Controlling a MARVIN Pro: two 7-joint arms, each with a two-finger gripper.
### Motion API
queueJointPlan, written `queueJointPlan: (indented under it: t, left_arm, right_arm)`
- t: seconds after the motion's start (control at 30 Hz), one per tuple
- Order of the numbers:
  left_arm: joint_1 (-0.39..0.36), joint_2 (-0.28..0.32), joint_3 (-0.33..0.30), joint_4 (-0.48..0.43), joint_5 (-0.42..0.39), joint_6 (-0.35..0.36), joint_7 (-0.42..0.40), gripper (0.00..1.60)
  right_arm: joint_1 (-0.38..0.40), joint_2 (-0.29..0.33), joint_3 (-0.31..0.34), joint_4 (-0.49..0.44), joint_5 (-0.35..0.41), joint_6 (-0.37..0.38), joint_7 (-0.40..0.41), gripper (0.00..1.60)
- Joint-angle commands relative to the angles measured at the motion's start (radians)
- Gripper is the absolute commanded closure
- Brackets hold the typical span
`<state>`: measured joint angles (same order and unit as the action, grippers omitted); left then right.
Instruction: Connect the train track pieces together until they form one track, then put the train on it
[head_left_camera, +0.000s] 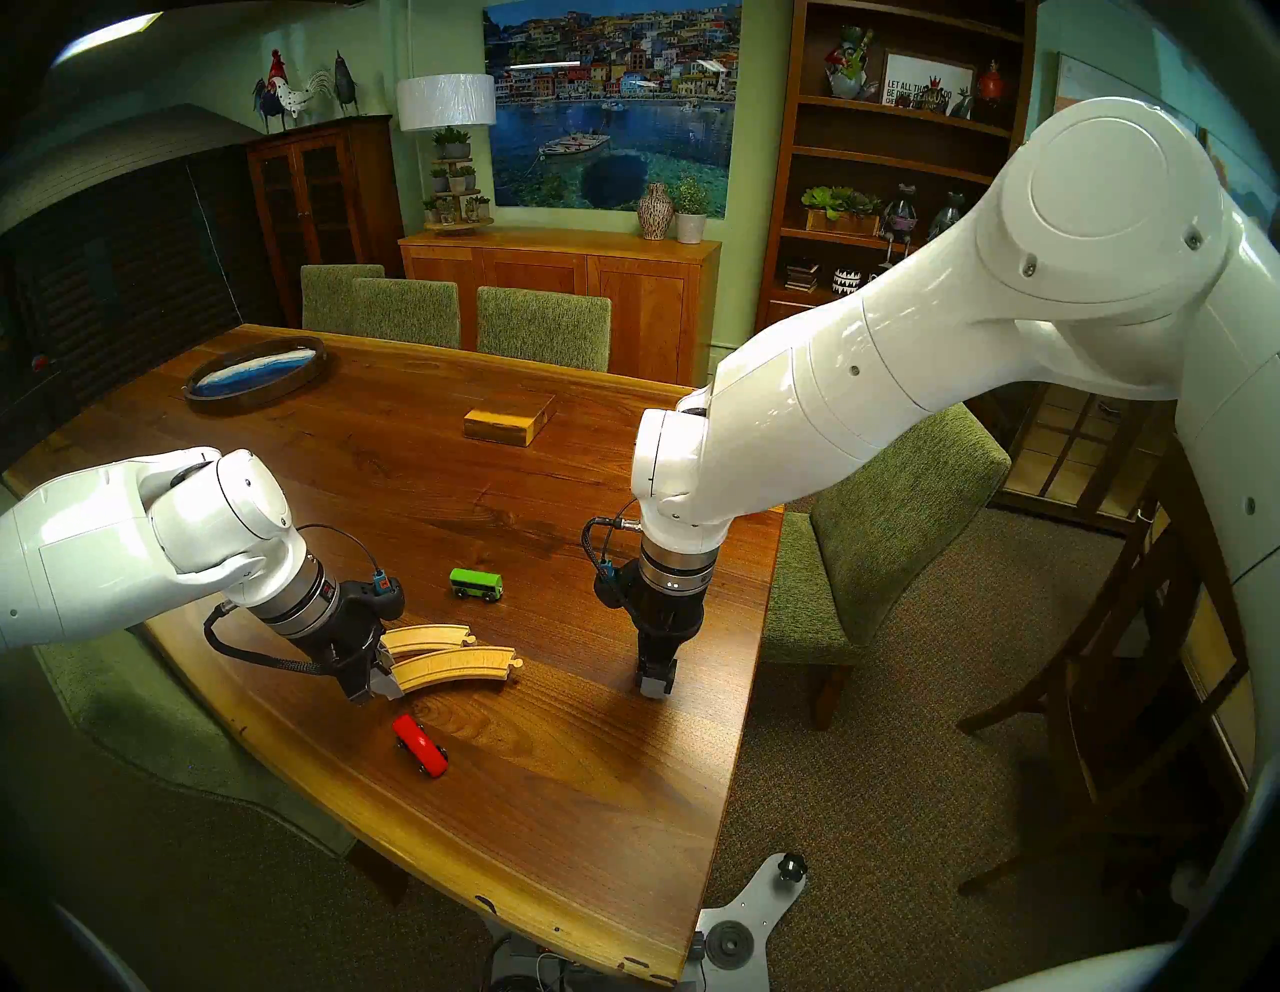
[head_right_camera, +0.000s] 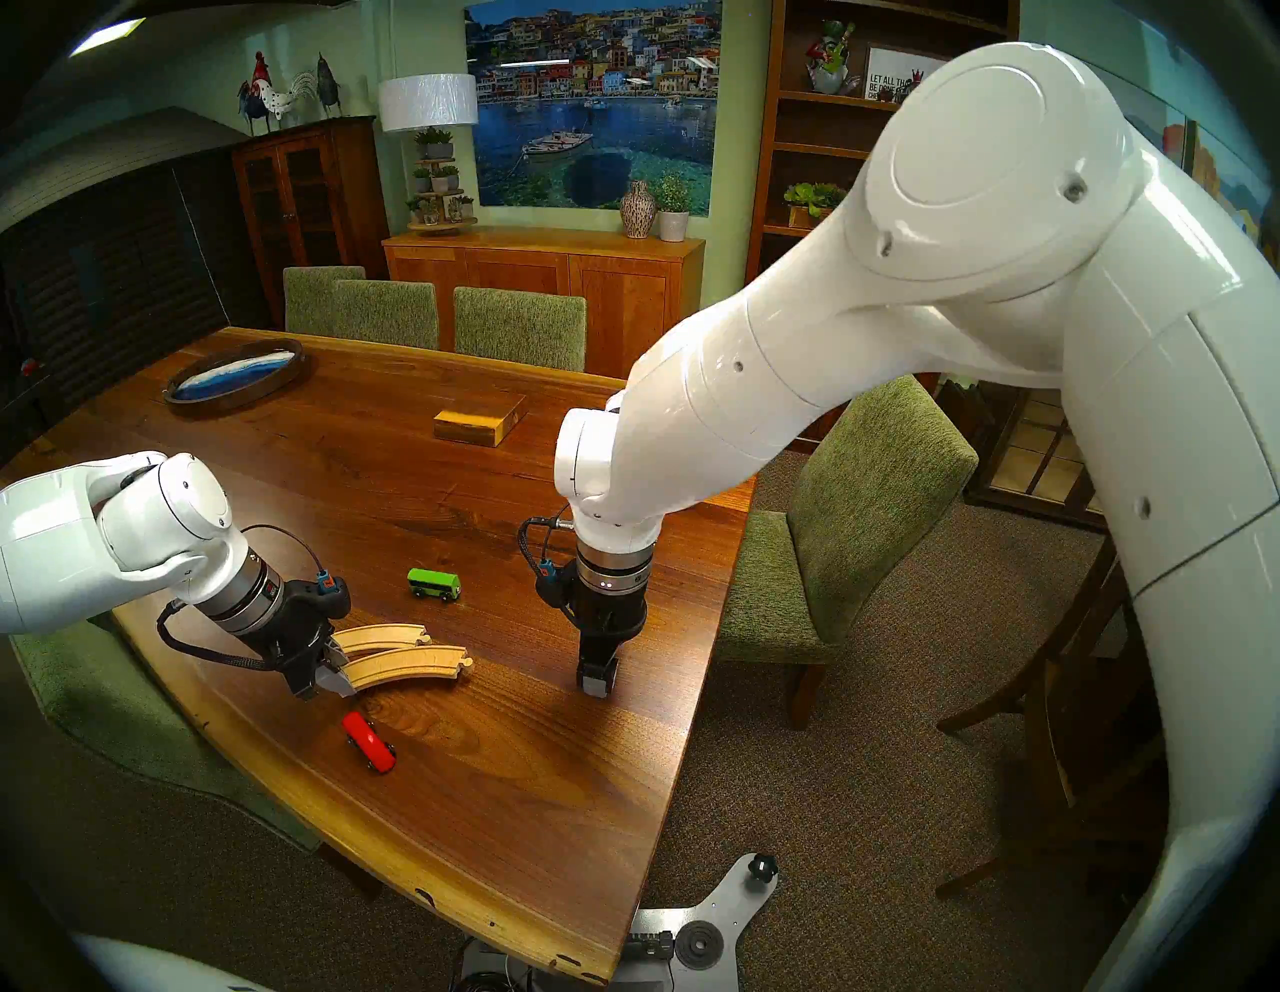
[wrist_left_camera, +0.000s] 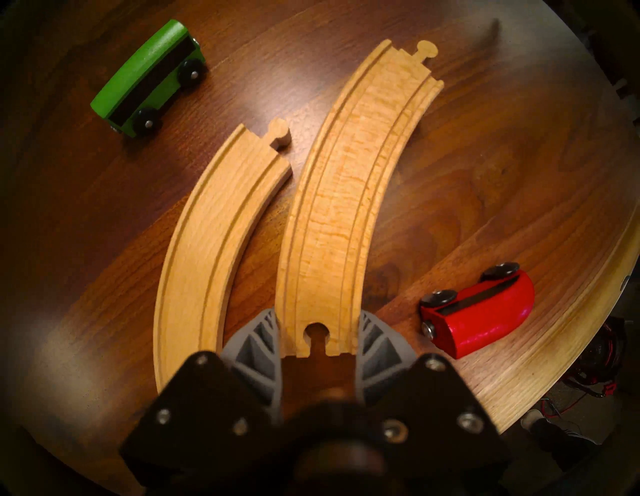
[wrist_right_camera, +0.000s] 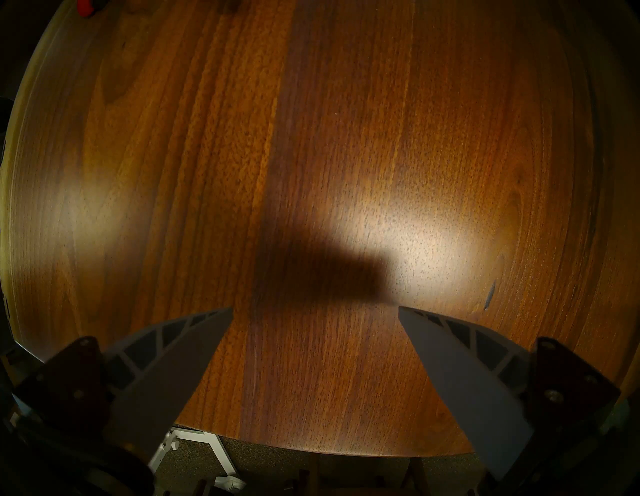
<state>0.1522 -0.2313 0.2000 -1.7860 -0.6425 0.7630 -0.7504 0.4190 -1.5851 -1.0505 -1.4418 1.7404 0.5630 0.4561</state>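
Left wrist view shows the nearer track piece (wrist_left_camera: 332, 194) gripped at its socket end, the left gripper (wrist_left_camera: 320, 341) pinching it across its width with one grey finger (wrist_left_camera: 258, 343) pressed to each side edge. That held end looks slightly raised; the head view does not settle whether the far peg end rests on the counter (head_left_camera: 485, 499). The second track piece (wrist_left_camera: 214, 228) lies flat just beside the held one, on its far side from the robot; the two curve alongside each other with a narrow gap between, unjoined, both pegs pointing away from the left gripper.

The green car (head_left_camera: 476, 584) stands on its wheels beyond the second piece, apart from it. The red car (head_left_camera: 420, 745) stands on the near side of the held piece, close to the counter's front edge and near the gripping fingers, upright on its wheels, with one side's wheels showing in the wrist view.

Well off to the side of the held piece's peg end, the right gripper (wrist_right_camera: 315, 346) points straight down just above bare wood, its fingers (wrist_right_camera: 460, 374) spread wide with nothing between them. Far back from the held piece sits a rectangular wooden block (head_left_camera: 509, 421), and further still an oval tray (head_left_camera: 256, 377).
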Motion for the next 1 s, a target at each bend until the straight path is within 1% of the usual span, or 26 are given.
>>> queueJointPlan:
  t: [0.0,0.1,0.13,0.2,0.23,0.27,0.33,0.37,0.47,0.53,0.57,0.67,0.7,0.73,0.77,0.97]
  left_arm:
    - [-0.055,-0.048,-0.040,0.000,0.041,-0.018,0.000,1.60]
    - [-0.059,-0.061,-0.042,-0.002,0.057,-0.020,-0.004,1.60]
    - [-0.063,-0.076,-0.044,-0.003,0.066,-0.017,-0.011,1.60]
    - [-0.065,-0.084,-0.045,-0.002,0.070,-0.016,-0.016,1.60]
    - [-0.069,-0.101,-0.047,0.001,0.080,-0.020,-0.023,1.60]
    - [-0.069,-0.101,-0.047,0.001,0.080,-0.020,-0.023,1.60]
    - [-0.073,-0.124,-0.047,0.008,0.098,-0.041,-0.044,1.60]
    - [-0.073,-0.124,-0.047,0.008,0.098,-0.041,-0.044,1.60]
    - [-0.075,-0.150,-0.045,0.027,0.111,-0.061,-0.068,1.60]
    - [-0.070,-0.185,-0.039,0.061,0.126,-0.094,-0.090,1.60]
    - [-0.070,-0.185,-0.039,0.061,0.126,-0.094,-0.090,1.60]
    - [-0.063,-0.215,-0.036,0.099,0.132,-0.130,-0.112,1.60]
    - [-0.061,-0.226,-0.036,0.114,0.131,-0.144,-0.119,1.60]
    - [-0.059,-0.245,-0.034,0.145,0.131,-0.177,-0.143,1.60]
    - [-0.059,-0.245,-0.034,0.145,0.131,-0.177,-0.143,1.60]
    - [-0.059,-0.279,-0.032,0.212,0.148,-0.274,-0.197,1.60]
  right_arm:
    - [0.021,0.005,0.007,0.006,0.002,0.001,0.001,0.00]
    - [0.021,0.005,0.007,0.006,0.002,0.001,0.001,0.00]
    - [0.021,0.005,0.007,0.006,0.001,0.001,0.001,0.00]
    - [0.021,0.005,0.007,0.006,0.001,0.001,0.001,0.00]
    - [0.021,0.005,0.007,0.006,0.001,0.001,0.001,0.00]
    - [0.021,0.005,0.007,0.006,0.001,0.001,0.001,0.00]
    - [0.021,0.005,0.007,0.006,0.001,0.001,0.001,0.00]
    - [0.021,0.005,0.007,0.006,0.001,0.001,0.001,0.00]
    - [0.021,0.005,0.007,0.006,0.001,0.001,0.001,0.00]
    - [0.021,0.005,0.007,0.006,0.001,0.001,0.001,0.00]
    - [0.021,0.005,0.007,0.006,0.001,0.001,0.001,0.00]
    - [0.021,0.005,0.007,0.005,0.001,0.001,0.001,0.00]
    - [0.021,0.005,0.007,0.005,0.001,0.001,0.001,0.00]
    - [0.021,0.005,0.007,0.005,0.001,0.001,0.001,0.00]
    - [0.021,0.005,0.007,0.005,0.001,0.001,0.001,0.00]
    - [0.021,0.005,0.007,0.005,0.001,0.001,0.001,0.00]
